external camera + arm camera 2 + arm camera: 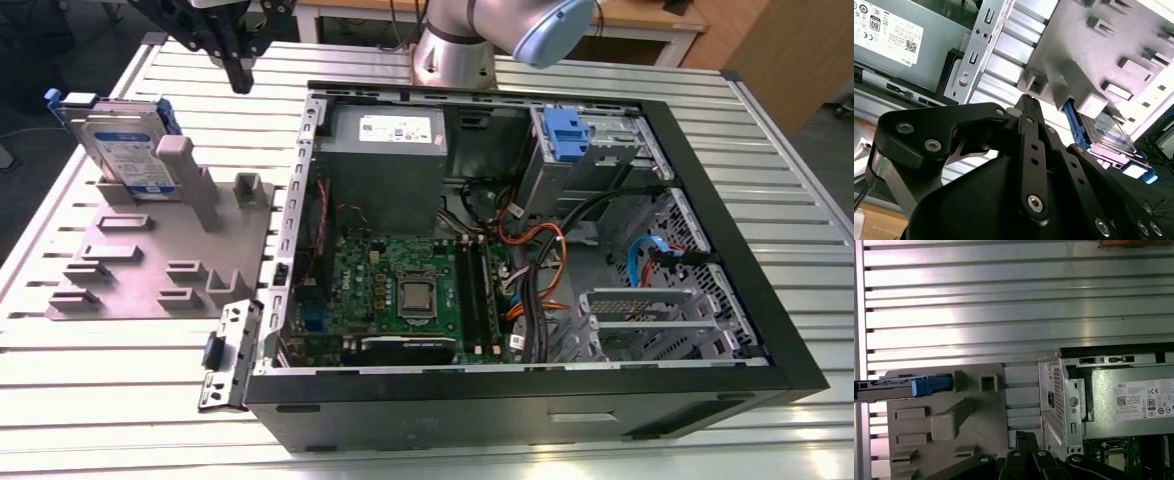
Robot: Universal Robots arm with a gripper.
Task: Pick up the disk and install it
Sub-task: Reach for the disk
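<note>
there is one disk (127, 140), one grey holder plate (134, 255), one open computer case (534, 395) and one table (120, 400) under all of them. inside the case i count one power supply box (387, 150), one motherboard (387, 275) with one processor (416, 297), and one blue latch piece (566, 135). one robot arm (501, 30) carries one gripper (240, 80).

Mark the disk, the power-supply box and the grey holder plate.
the disk (130, 150): exterior view, on its white-and-blue label.
the power-supply box (387, 180): exterior view, on its plain grey face.
the grey holder plate (147, 228): exterior view, on a bare patch of its base.
</note>
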